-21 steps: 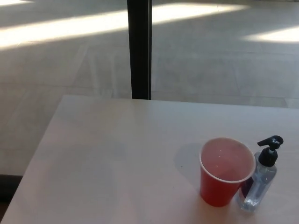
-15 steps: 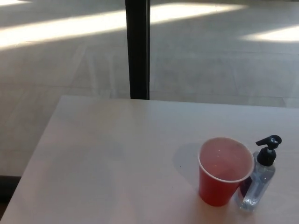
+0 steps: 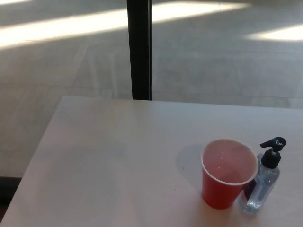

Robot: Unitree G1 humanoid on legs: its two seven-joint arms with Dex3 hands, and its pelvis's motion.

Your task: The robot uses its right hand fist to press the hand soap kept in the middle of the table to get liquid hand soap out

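- Table: pale top; far edge runs across the middle of the head view, left edge slants down toward the lower left corner. Near and right edges fall outside the picture.
- Open room: the left and centre of the table top are bare; all items sit in the lower right part.
- Hand soap bottle: clear body, black pump on top. Stands upright near the lower right of the view, well away from the far and left edges.
- Long axis of the bottle: vertical. Pump spout points toward picture left and slightly away from the camera, over the cup's rim.
- Red cup: upright, open mouth up, just to the left of the bottle; whether they touch cannot be told.
- Dark post: vertical, beyond the far edge, on the floor with sunlit bands.
- Neither robot hand shows, so finger state cannot be told.
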